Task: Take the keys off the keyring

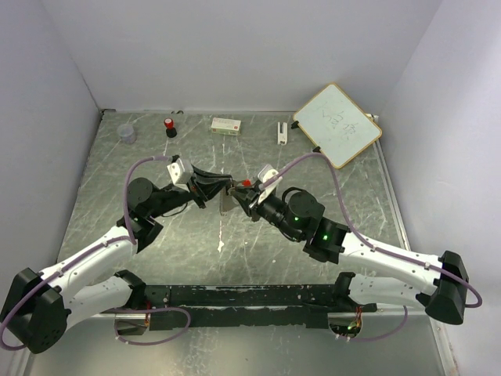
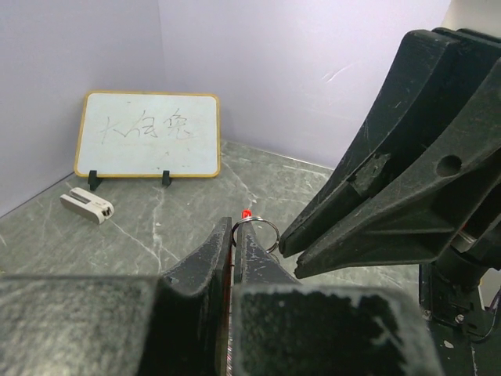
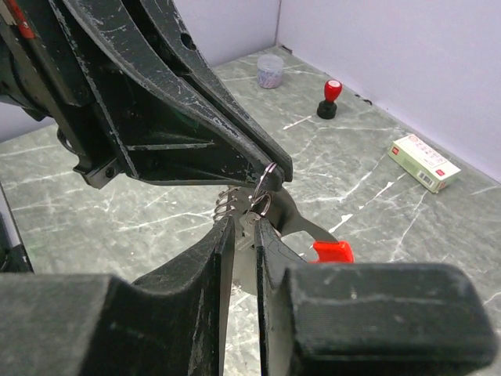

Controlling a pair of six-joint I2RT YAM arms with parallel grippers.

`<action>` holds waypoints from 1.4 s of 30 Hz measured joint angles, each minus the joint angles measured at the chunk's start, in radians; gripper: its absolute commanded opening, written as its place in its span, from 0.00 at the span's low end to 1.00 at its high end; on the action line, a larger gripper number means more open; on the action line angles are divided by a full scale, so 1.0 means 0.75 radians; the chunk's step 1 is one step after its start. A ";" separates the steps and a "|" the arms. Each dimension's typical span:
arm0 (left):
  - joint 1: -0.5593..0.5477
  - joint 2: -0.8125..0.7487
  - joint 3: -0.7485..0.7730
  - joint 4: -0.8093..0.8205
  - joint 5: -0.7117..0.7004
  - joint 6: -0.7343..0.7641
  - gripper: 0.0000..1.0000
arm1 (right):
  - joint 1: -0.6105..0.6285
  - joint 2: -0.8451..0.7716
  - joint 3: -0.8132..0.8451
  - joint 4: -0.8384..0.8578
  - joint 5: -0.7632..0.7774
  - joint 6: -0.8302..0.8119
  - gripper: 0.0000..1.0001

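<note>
Two arms meet over the middle of the table [image 1: 117, 188], fingertips nearly touching.

Left gripper [image 1: 228, 186]: clenched. In the right wrist view its two tips pinch one wire keyring [image 3: 265, 181] from above. In its own wrist view the fingers show only a hairline gap, with the ring loop at their ends.

Right gripper [image 3: 244, 229]: slightly open around the keys [image 3: 245, 258]. A flat silver blade stands in the narrow slot between its two fingers, just below the ring.

The keys are off the table, held by the left gripper. From the top camera a grey blade hangs down below the meeting point. The blades overlap, so I cannot count them.

One red tag [image 3: 333, 251] is on the bunch, on a metal piece to the right of the right fingers. One small wire coil [image 3: 226, 204] shows just left of the ring.

Along the far edge of the table, left to right:
- One clear cup [image 1: 126, 134].
- One red-handled black stamp [image 1: 170, 127], upright.
- One small box [image 1: 226, 124], lying flat.
- One small white object [image 1: 282, 131].
- One whiteboard [image 1: 337, 124] with handwriting, propped in the far right corner.

All five stand well apart from the grippers.
</note>
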 measured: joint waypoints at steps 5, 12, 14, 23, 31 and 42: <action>-0.002 -0.009 0.000 0.002 0.000 -0.021 0.07 | 0.006 0.021 0.000 0.014 0.028 -0.018 0.18; -0.005 -0.035 0.000 0.005 -0.001 -0.052 0.07 | 0.015 0.039 0.000 0.022 0.064 -0.044 0.17; -0.005 -0.039 0.000 0.014 -0.001 -0.064 0.07 | 0.017 0.039 0.000 0.028 0.068 -0.051 0.17; -0.005 -0.042 -0.002 0.057 -0.014 -0.131 0.07 | 0.025 0.050 0.007 0.050 0.073 -0.067 0.17; -0.006 -0.036 -0.002 0.096 -0.030 -0.218 0.07 | 0.049 0.050 0.040 0.050 0.072 -0.072 0.20; -0.007 -0.028 -0.002 0.104 -0.049 -0.255 0.07 | 0.111 0.040 0.063 0.041 0.103 -0.106 0.21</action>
